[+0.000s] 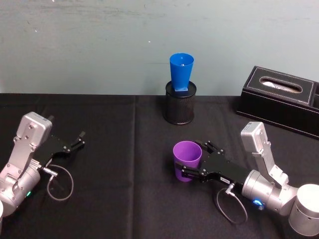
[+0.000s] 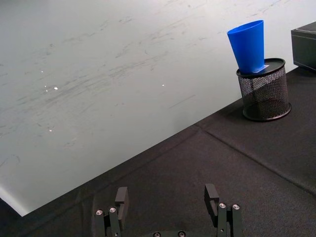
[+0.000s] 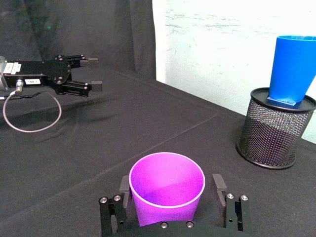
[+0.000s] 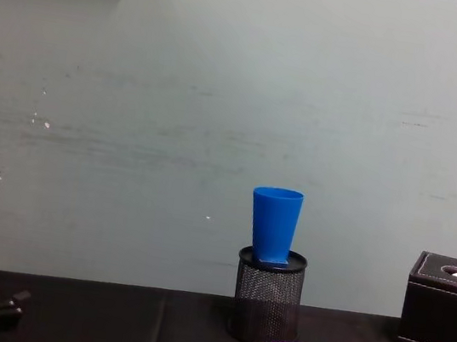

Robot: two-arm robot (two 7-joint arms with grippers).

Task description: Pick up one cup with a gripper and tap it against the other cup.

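Purple cup (image 1: 187, 160) stands upright, mouth up, on the table (image 1: 114, 174) btwn the spread fingers of the right gripper (image 1: 193, 158). We see a slight gap, so not yet clamped, we judge. Blue cup (image 1: 180, 72), upright atop the pen holder (image 1: 180, 109), lies straight beyond & higher. Left gripper (image 1: 79, 139) sits parked far left, spread, empty.

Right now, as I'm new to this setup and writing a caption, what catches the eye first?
The blue cup perched on a wire-mesh pen holder by the wall stands out. Nearer, a purple cup sits on the black cloth between the open fingers of the right hand; the left hand lies idle, far left.
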